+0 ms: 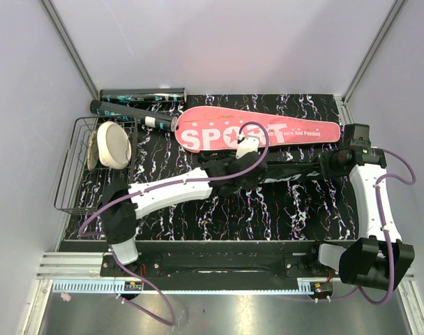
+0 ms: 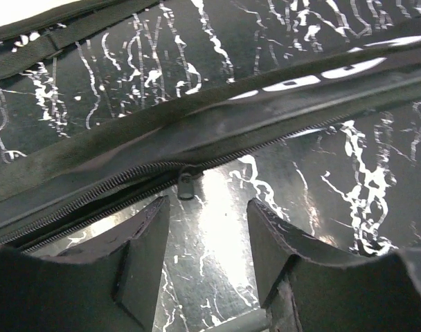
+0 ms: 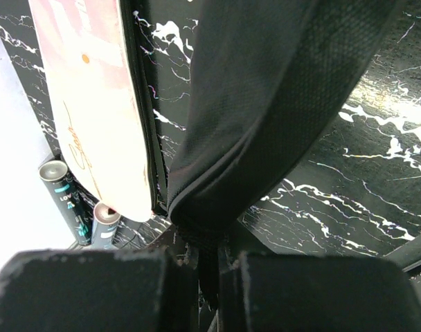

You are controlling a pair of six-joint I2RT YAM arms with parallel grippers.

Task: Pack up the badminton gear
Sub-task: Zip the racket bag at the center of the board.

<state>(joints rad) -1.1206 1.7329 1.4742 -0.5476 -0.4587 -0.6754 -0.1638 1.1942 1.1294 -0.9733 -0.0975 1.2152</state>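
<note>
The black bag (image 1: 296,167) lies across the middle of the marbled table. My left gripper (image 1: 234,169) is open and low over the bag's left part. In the left wrist view the bag's zipper pull (image 2: 186,184) hangs just ahead of the gap between my open fingers (image 2: 147,238). My right gripper (image 1: 335,162) is shut on the bag's right end; a black strap tab (image 3: 212,266) sits pinched between its fingers. The pink "SPORT" case (image 1: 261,132) lies behind the bag. A dark tube (image 1: 142,94) lies at the back left, a second one (image 1: 128,112) beside it. No rackets or shuttlecocks show.
A black wire basket (image 1: 71,174) stands at the left with a cream round disc-like object (image 1: 113,143) in it. The pink case (image 3: 93,90) and both tube ends (image 3: 55,173) show in the right wrist view. Walls close in at back and sides.
</note>
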